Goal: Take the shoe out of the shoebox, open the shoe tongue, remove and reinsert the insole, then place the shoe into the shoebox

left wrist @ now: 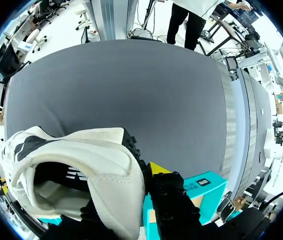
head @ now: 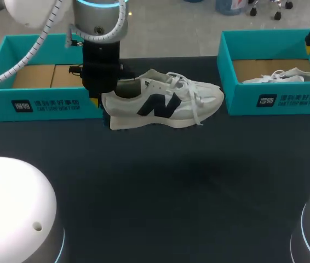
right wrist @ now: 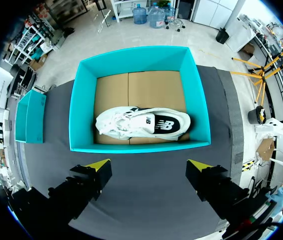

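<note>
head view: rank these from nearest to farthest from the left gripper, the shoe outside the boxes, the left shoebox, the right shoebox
1. shoe: its heel is held in the left gripper.
2. left shoebox: right beside the gripper, on the left side.
3. right shoebox: far right, beyond the shoe's toe.

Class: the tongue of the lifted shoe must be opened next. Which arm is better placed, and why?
Probably the right. The left gripper is shut on the heel of the shoe; the right gripper hangs open and empty above the right shoebox, the side the toe points toward.
</note>
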{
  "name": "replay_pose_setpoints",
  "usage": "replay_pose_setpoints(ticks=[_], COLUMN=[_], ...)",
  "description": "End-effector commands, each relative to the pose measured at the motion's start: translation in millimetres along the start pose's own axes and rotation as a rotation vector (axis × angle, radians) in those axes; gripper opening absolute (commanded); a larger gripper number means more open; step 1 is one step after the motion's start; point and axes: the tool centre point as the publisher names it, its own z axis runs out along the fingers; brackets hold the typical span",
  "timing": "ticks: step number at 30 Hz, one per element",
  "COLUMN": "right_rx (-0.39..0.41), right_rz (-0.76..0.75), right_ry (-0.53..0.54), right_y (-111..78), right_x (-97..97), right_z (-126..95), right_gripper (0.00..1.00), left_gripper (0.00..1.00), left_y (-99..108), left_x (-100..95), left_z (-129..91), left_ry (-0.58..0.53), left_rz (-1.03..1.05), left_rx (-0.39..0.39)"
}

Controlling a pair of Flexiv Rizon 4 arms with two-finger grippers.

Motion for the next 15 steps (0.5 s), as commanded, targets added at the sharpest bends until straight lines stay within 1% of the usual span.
replay_pose_setpoints(ticks=[1, 4, 11, 15], right_rx=[0.000, 0.000, 0.000, 0.000], right_rz=[0.000, 0.000, 0.000, 0.000], right_ry=[0.000, 0.000, 0.000, 0.000], right_y=[0.3, 0.3, 0.3, 0.3], right_x=[0.0, 0.0, 0.0, 0.0], right_z=[0, 0, 0, 0], right_gripper=[1.00, 1.00, 1.00, 1.00], left_gripper=[0.00, 0.00, 0.00, 0.00], left_y=[-7, -8, -11, -10], left_x=[-3.0, -6.4, -12.9, -18.1], left_z=[2, 13, 49, 73], left_ry=[0.000, -0.005, 0.019, 0.041], left_rz=[0.005, 0.002, -0.007, -0.005], left_rx=[-0.012, -0.014, -0.015, 0.015])
